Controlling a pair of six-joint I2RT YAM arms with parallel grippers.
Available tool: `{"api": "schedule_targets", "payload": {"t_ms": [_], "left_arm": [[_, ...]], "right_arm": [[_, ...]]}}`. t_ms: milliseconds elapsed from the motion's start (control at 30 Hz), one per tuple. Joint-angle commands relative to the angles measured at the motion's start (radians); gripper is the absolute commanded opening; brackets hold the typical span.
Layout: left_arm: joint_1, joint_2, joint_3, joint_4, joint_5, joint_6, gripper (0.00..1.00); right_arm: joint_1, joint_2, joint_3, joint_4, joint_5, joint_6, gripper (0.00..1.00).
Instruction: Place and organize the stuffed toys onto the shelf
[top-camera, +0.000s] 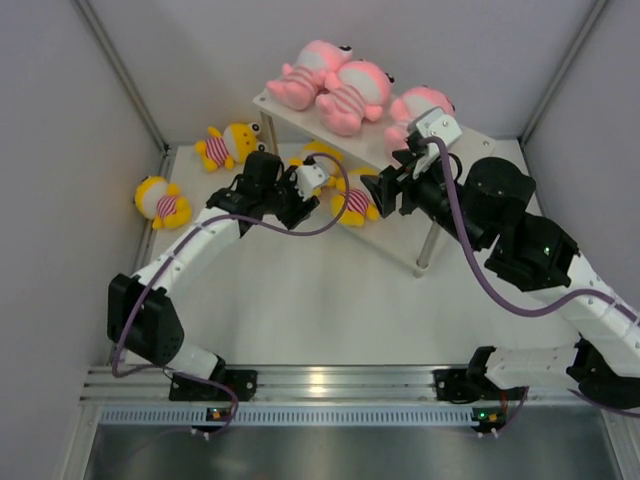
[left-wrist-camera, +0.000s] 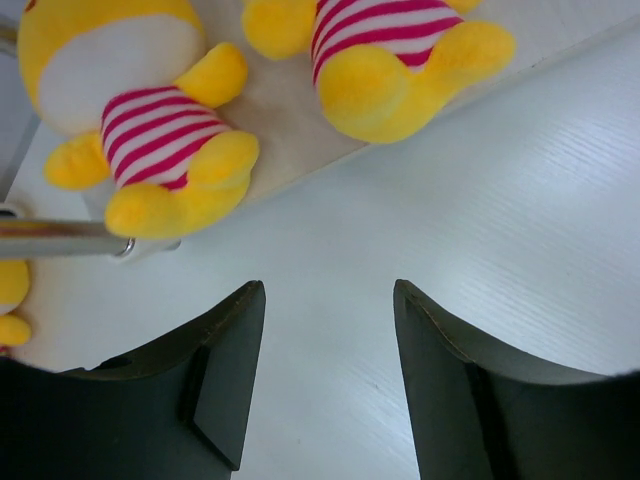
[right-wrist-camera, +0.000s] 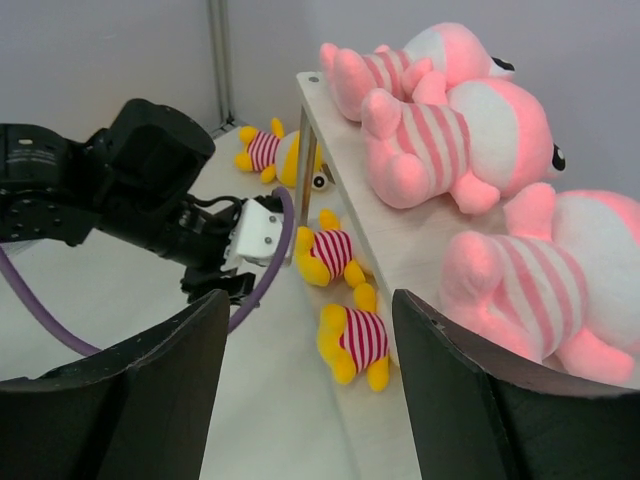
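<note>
Apparently sorted by colour, three pink toys (top-camera: 345, 90) fill the top tier of the shelf (top-camera: 280, 108), upper centre, two yellow toys (top-camera: 355, 205) the tier below; two others (top-camera: 225, 145) wait on the surface (top-camera: 330, 300), upper left. Both the left fingers (left-wrist-camera: 225, 380) and right fingers (right-wrist-camera: 165, 400) stand open, empty.

The right gripper (right-wrist-camera: 312, 305) is partly open, holding nothing. Just ahead of it, yellow stuffed toys (right-wrist-camera: 355, 340) lie under the shelf (right-wrist-camera: 395, 235) top. Pink stuffed toys (right-wrist-camera: 470, 140) lie on top, ahead and right.
</note>
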Motion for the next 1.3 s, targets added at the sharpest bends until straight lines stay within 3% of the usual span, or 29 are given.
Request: {"api": "schedule_targets", "payload": {"t_ms": [0,67,233,400,567,733,900,1067,1267], "left_arm": [[0.027,-0.109,-0.011,-0.173,-0.096,-0.031,0.60],[0.061,-0.140,-0.003,-0.232,-0.082,-0.025,0.59],[0.286,-0.167,0.034,-0.313,-0.071,-0.009,0.58],[0.476,0.029,0.207,-0.296,-0.061,-0.087,0.59],[0.484,0.204,0.366,-0.097,-0.186,-0.165,0.59],[0.486,0.434,0.535,-0.065,-0.418,-0.261,0.59],[0.488,0.602,0.632,0.006,-0.499,-0.301,0.60],[0.510,0.763,0.836,0.034,-0.533,-0.381,0.63],[0.520,0.953,1.014,0.053,-0.532,-0.335,0.69]], "right_arm": [[0.017,-0.042,-0.009,0.026,-0.012,-0.016,0.67],[0.017,-0.054,-0.021,0.026,-0.012,-0.022,0.67],[0.017,-0.097,-0.072,0.043,-0.009,-0.045,0.67],[0.017,-0.111,-0.093,0.045,-0.015,-0.067,0.67],[0.019,-0.114,-0.111,0.045,-0.036,-0.090,0.67],[0.017,-0.115,-0.133,0.046,-0.059,-0.128,0.67],[0.017,-0.103,-0.171,0.086,-0.133,-0.191,0.67],[0.017,-0.079,-0.187,0.112,-0.177,-0.237,0.67],[0.017,-0.069,-0.204,0.129,-0.164,-0.278,0.68]]}}
